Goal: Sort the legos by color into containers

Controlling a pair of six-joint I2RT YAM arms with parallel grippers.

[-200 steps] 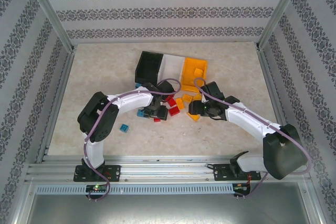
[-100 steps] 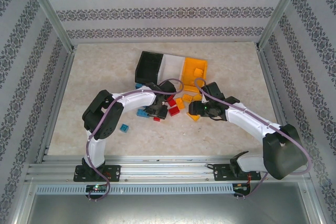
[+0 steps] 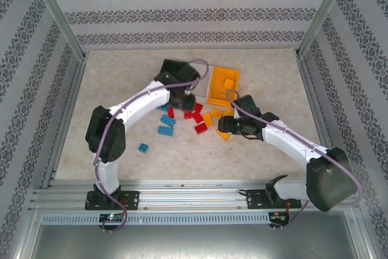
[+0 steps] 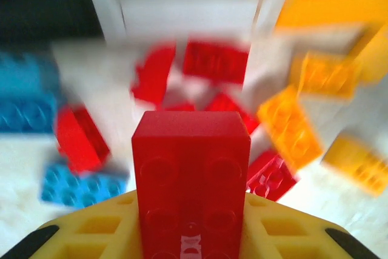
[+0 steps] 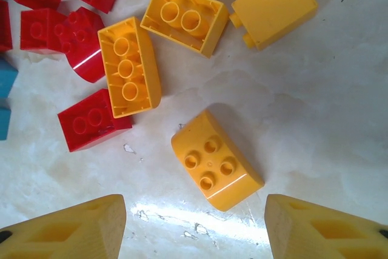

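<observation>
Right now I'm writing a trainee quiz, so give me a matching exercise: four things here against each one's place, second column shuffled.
1 red lego
2 rounded orange lego
3 lone blue lego
4 orange bin

A alone on the table
B holds an orange piece
C gripped by the left gripper
D on the table below the open right gripper

Pairs: 1-C, 2-D, 3-A, 4-B

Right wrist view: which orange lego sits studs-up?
The four-stud orange lego, nearest the right gripper and centred between its fingers. The two upside-down legos show hollow undersides; the tipped lego lies on its side.
</observation>
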